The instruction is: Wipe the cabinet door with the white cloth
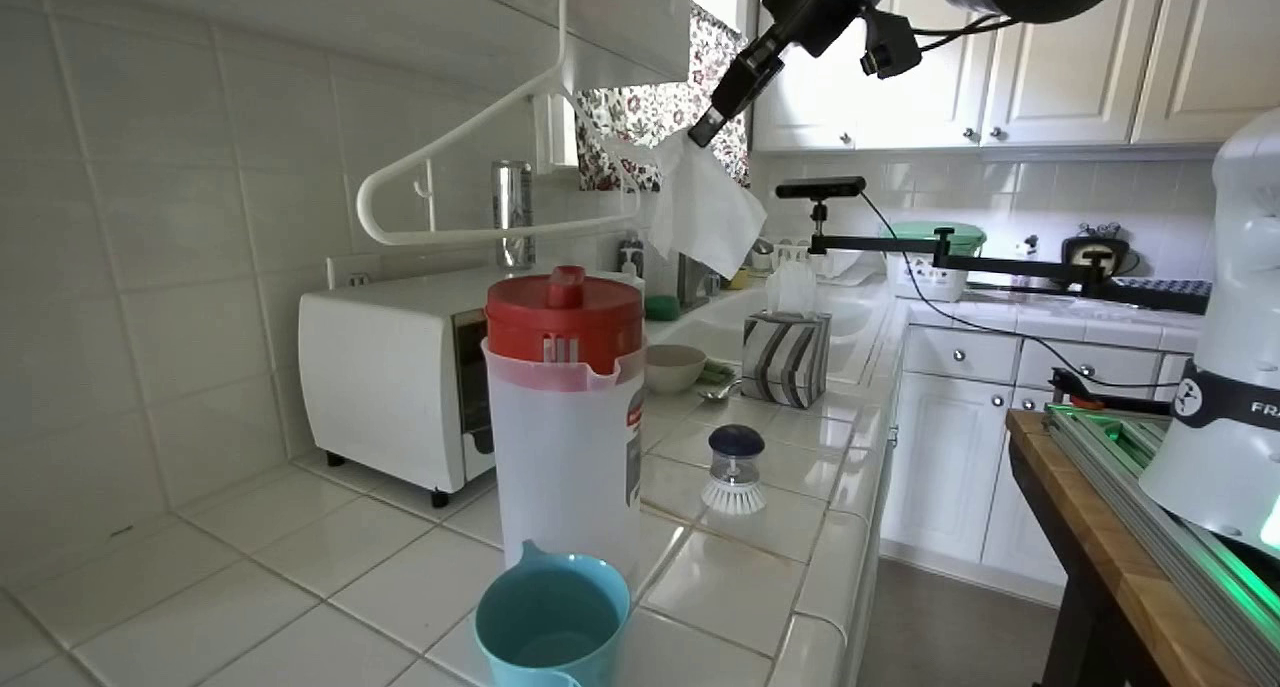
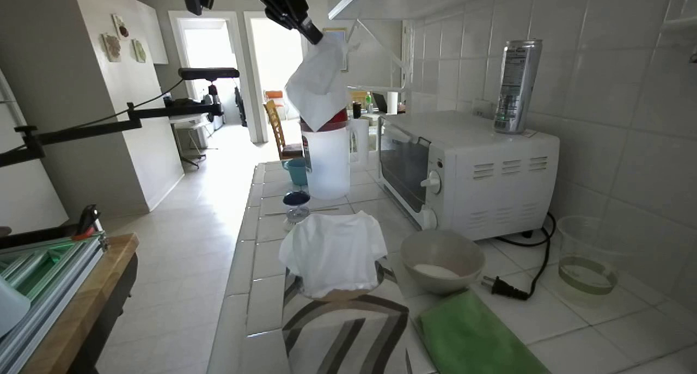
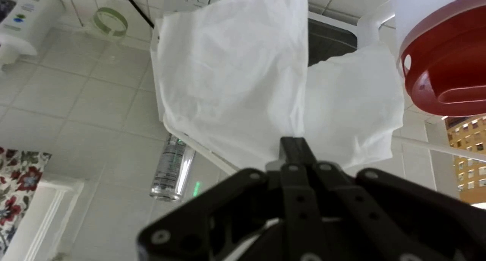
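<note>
On the left, I see a white toaster oven (image 1: 385, 367) on the counter (image 1: 250, 597). Above it hangs a white hanger (image 1: 450, 237). I think that is the thing to watch, since the cloth could get caught on it. It is best to go around it.

A shiny can (image 1: 512, 192) stands on the oven, so a low swing might knock it over. Next to the oven is a tall pitcher (image 1: 565, 447) with a red lid (image 1: 565, 317), and staying high above that is wise too.

Up top, close to the hanger, is a cabinet door (image 1: 630, 2). My guess is that this is the one to wipe.

A bit lower and to the right, the white cloth (image 1: 705, 207) hangs in the air. The gripper (image 1: 706, 127) pinches it near its top, and the rest droops loose. I cannot tell if it touches the hanger. To wipe well, keep the pinch tight, lay the cloth flat on the door, and keep some of it under the hard fingertips (image 3: 290, 151) so they do not scratch. Then push softly, in long, slow strokes.

Far off on the right are more doors (image 1: 1070, 57), likely not for now.
</note>
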Motion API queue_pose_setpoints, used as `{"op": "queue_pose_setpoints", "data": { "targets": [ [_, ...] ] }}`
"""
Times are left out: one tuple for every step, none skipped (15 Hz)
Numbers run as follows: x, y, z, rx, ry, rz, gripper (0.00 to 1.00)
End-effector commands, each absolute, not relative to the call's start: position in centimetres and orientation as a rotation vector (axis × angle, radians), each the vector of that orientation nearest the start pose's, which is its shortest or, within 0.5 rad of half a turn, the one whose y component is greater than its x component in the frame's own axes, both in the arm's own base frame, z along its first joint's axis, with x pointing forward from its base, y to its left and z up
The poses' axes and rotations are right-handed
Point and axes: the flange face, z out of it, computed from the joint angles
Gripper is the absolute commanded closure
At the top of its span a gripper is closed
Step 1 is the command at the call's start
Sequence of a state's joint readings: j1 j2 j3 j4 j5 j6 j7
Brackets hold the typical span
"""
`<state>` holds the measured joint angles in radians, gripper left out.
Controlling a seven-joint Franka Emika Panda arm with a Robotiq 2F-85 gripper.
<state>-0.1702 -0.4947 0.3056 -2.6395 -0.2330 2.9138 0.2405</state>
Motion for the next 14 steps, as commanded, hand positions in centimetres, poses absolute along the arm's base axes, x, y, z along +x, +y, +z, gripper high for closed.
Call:
{"op": "queue_pose_setpoints", "data": {
  "targets": [
    [41.8,7.7,49.3,-3.053,-0.273,-1.337,1.00],
    [41.8,7.5,49.8,-3.055,-0.296,-1.376,1.00],
    [41.9,7.3,50.2,-3.052,-0.311,-1.416,1.00],
    [41.9,7.1,50.8,-3.054,-0.330,-1.454,1.00],
    [41.9,7.0,51.2,-3.052,-0.347,-1.489,1.00],
    [42.0,6.9,51.7,-3.050,-0.362,-1.523,1.00],
    [42.0,6.8,52.1,-3.047,-0.371,-1.552,1.00],
    [42.1,6.8,52.4,-3.042,-0.386,-1.582,1.00],
    [42.1,6.8,52.7,-3.039,-0.399,-1.607,1.00],
    [42.2,6.8,53.1,-3.036,-0.411,-1.635,1.00],
    [42.2,6.8,53.4,-3.031,-0.422,-1.660,1.00],
    [42.3,6.8,53.8,-3.027,-0.427,-1.685,1.00],
    [42.4,6.8,54.2,-3.027,-0.434,-1.705,1.00],
    [42.4,6.8,54.5,-3.024,-0.432,-1.722,1.00]
  ]
}}
